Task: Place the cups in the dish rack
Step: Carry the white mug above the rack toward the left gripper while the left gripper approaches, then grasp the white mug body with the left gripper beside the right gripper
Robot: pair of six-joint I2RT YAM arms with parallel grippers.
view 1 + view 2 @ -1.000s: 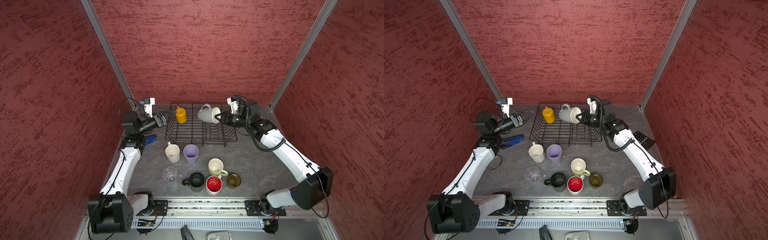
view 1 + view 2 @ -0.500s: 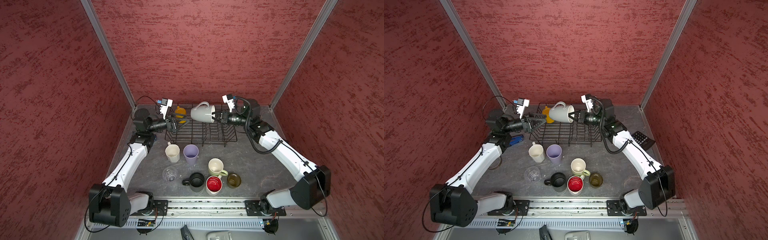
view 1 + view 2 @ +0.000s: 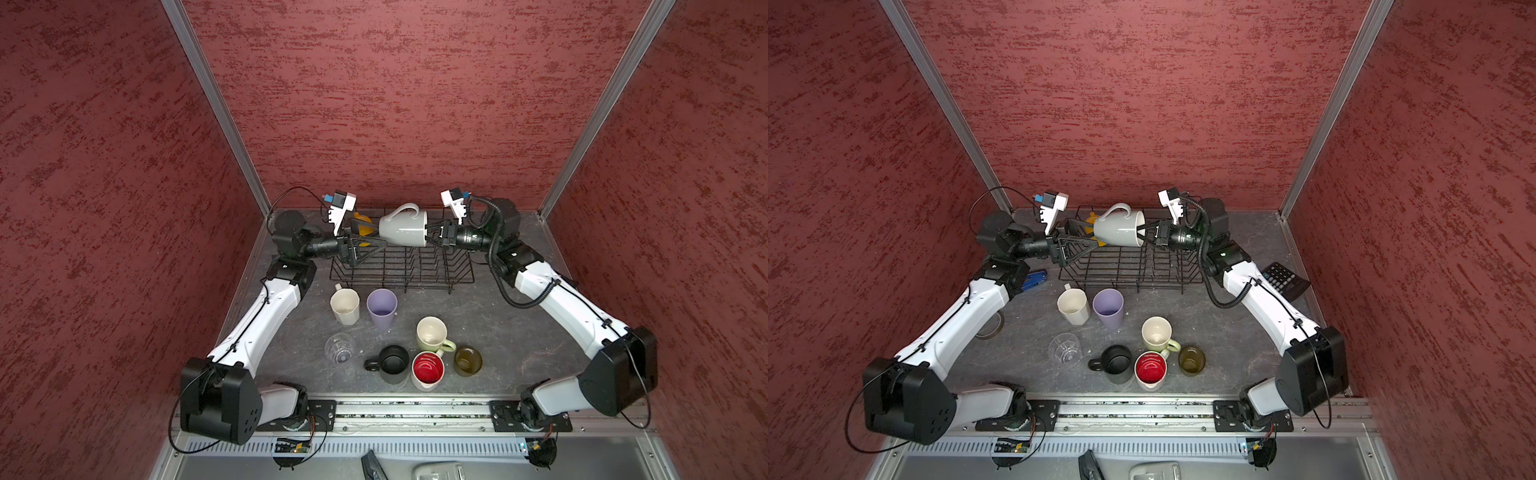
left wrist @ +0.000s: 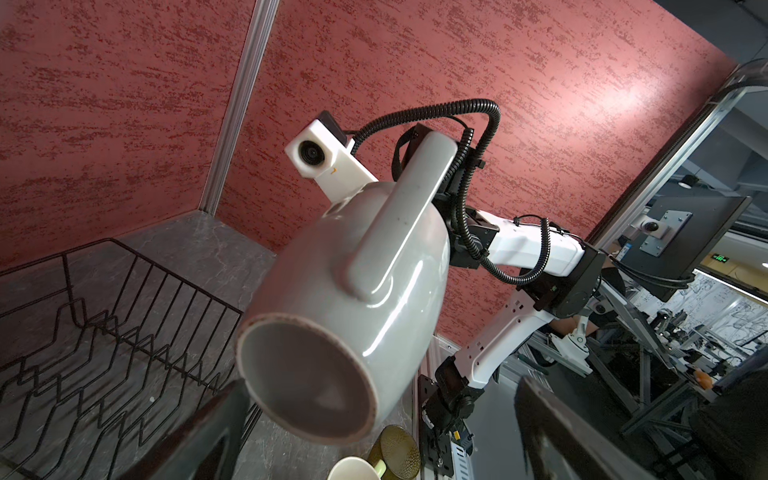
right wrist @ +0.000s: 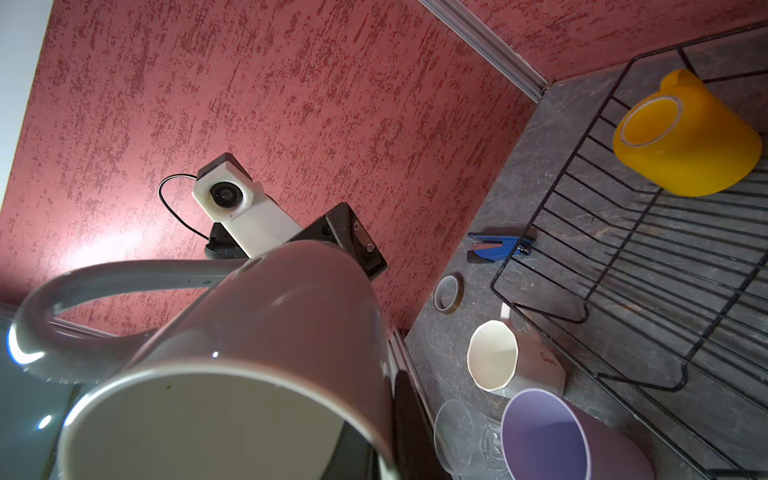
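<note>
Note left gripper (image 3: 371, 237) spread wide, no contact seen, tips just short of the base of the grey mug (image 3: 403, 232). Hangs sideways above the dish rack (image 3: 415, 272), long axis left to right, handle up, base leftward, mouth rightward. Pinched at the rim by right gripper (image 3: 433, 237), clamped on the wall; probably set for a handover leftward.

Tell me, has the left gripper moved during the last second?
Yes. The left gripper swung toward the middle: from outside the dish rack's left end to above it, open, near the grey mug's base.
</note>
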